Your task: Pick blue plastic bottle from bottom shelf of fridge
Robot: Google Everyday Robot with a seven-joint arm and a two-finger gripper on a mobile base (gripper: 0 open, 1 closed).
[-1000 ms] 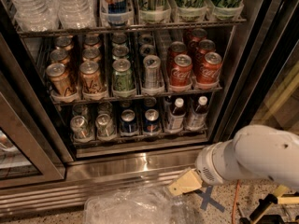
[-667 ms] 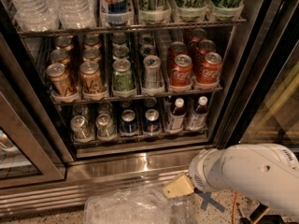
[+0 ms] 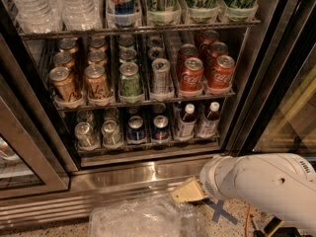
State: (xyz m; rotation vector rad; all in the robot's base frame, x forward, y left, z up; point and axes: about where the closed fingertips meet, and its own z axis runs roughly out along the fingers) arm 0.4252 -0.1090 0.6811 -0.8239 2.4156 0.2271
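Observation:
The blue plastic bottle stands upright on the bottom shelf of the fridge, second from the right, with a white cap and a blue-and-white label. A similar bottle with a darker label stands to its right. My gripper is on the end of the white arm at the lower right. It is low in front of the fridge's steel base, below the bottle and well apart from it.
Two short blue cans and two silver cans stand left of the bottles. Red cola cans fill the rack above. A crumpled clear plastic bag lies on the floor left of the gripper. The glass door frame stands at the right.
The white arm and gripper have turned a little, almost in place. The bottles and cans have not moved.

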